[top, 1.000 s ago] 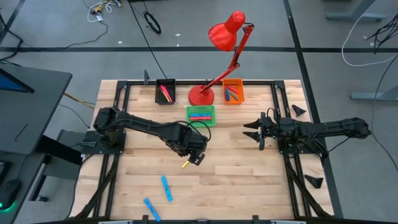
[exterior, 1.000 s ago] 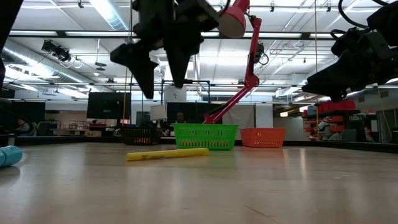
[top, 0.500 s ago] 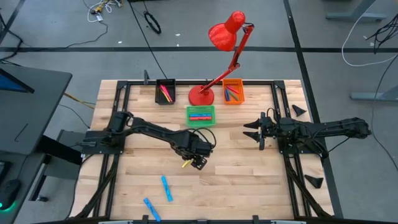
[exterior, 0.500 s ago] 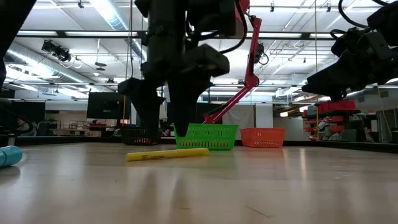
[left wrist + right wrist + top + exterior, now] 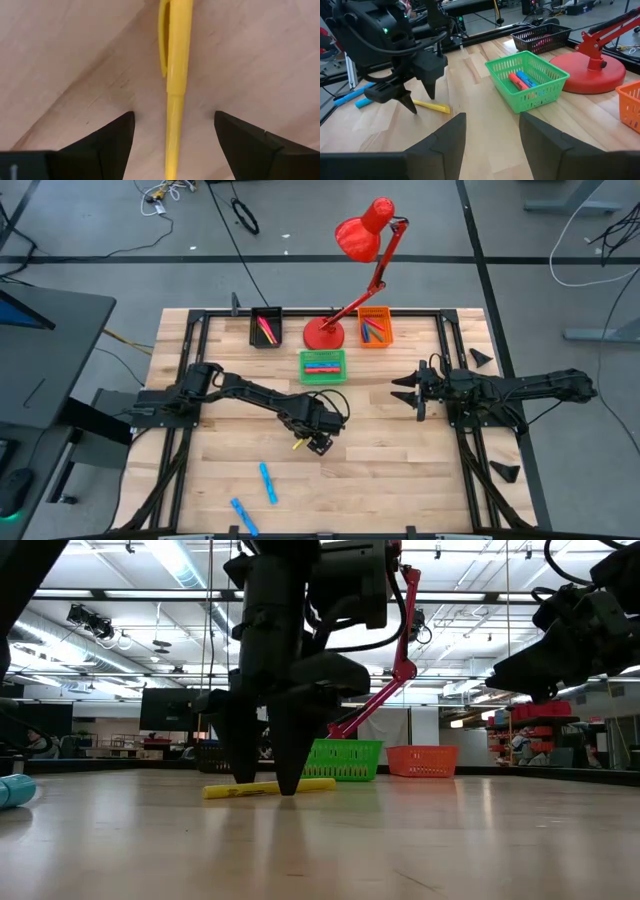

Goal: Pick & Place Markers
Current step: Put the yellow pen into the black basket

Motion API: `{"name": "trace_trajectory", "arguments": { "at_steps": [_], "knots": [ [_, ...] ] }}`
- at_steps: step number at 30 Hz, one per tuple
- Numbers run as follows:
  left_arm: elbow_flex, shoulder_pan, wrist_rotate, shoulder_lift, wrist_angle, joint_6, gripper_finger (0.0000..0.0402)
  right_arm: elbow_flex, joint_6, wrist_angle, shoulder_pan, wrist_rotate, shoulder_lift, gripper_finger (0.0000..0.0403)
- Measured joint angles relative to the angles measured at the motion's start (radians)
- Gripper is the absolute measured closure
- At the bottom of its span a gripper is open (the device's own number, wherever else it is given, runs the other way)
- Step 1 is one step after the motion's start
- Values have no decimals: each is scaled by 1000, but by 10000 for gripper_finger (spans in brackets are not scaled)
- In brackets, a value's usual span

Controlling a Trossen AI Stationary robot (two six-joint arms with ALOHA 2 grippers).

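Note:
A yellow marker (image 5: 175, 85) lies flat on the wooden table, also seen in the high view (image 5: 298, 445) and the low view (image 5: 310, 784). My left gripper (image 5: 173, 114) is open and points down over it. One finger (image 5: 112, 142) stands on each side of the marker's barrel, with a gap on both sides, and the fingertips reach down near the table (image 5: 266, 785). Two blue markers (image 5: 267, 482) (image 5: 243, 515) lie toward the near edge. My right gripper (image 5: 413, 393) is open and hovers above the table's right half (image 5: 492, 135).
A black bin (image 5: 266, 327), a green bin (image 5: 322, 365) and an orange bin (image 5: 375, 328) hold markers at the far side. The red lamp's base (image 5: 323, 333) stands between them. Bare wood lies between the two arms.
My left gripper has come down onto the yellow marker, shifting slightly toward the table's right, and now straddles it with its fingertips near the table. The marker has stayed in place.

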Motion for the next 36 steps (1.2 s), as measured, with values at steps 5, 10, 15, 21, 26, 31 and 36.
{"name": "trace_trajectory", "arguments": {
  "at_steps": [5,10,15,21,26,31,36],
  "knots": [
    [-1,1,14,1,-7,10,160,0,0,0,0,0,0,218],
    [-2,-3,-8,2,-18,-40,240,0,0,-1,0,0,0,218],
    [0,-21,-57,2,-17,-89,329,0,0,-1,0,0,0,218],
    [0,-30,-87,3,-21,-88,378,0,0,-1,0,0,0,218],
    [-2,-20,-55,-5,-24,-40,376,0,0,-1,0,0,0,218],
    [-8,3,-35,-79,-98,15,377,0,0,-1,0,0,0,218],
    [-6,29,-10,-178,-114,53,377,0,0,-1,0,0,0,218]
  ]
}}
